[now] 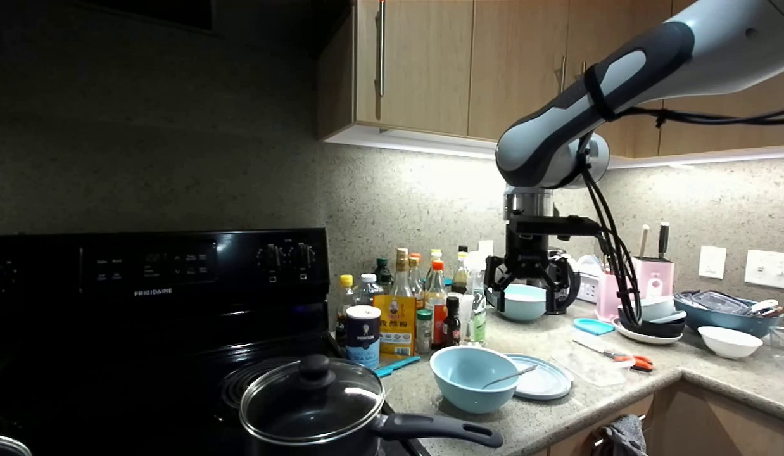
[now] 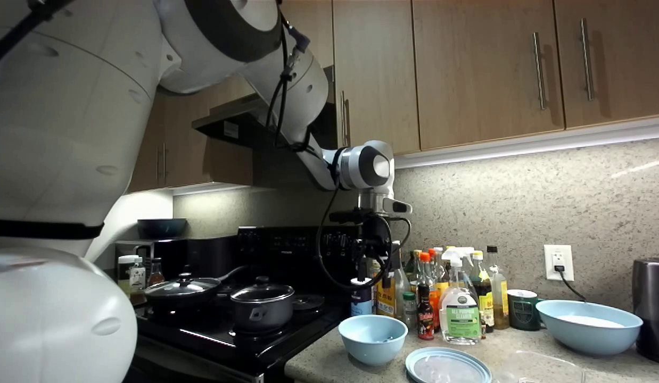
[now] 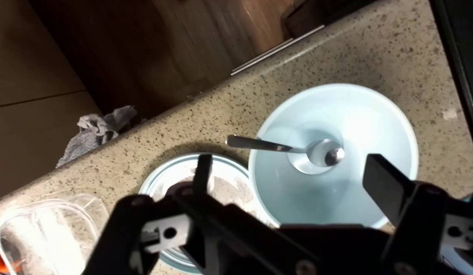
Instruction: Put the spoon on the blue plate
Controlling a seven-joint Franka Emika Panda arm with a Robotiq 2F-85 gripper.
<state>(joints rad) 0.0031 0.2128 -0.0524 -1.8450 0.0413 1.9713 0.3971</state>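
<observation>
We count one spoon [image 3: 278,146] resting in a light-blue bowl [image 3: 316,200], its handle leaning over the rim. One pale blue plate [image 1: 547,383] lies on the counter [image 3: 229,114] just beside that bowl. Our two jaws hang wide apart above the counter. In an exterior view we make out one lidded pot [image 2: 255,316] and one lidded pan [image 2: 180,289] on the stove [image 2: 287,340], plus one spray bottle [image 2: 461,319].

In an exterior view, the camera is facing the speckled stone table [image 1: 582,402] across the black stove [image 1: 145,329]; in an exterior view, it is facing that stove past the near white robot arm [image 2: 84,127]. The wrist camera is looking down, closer; all three are sharing the round pale-blue plate [image 3: 166,177].
</observation>
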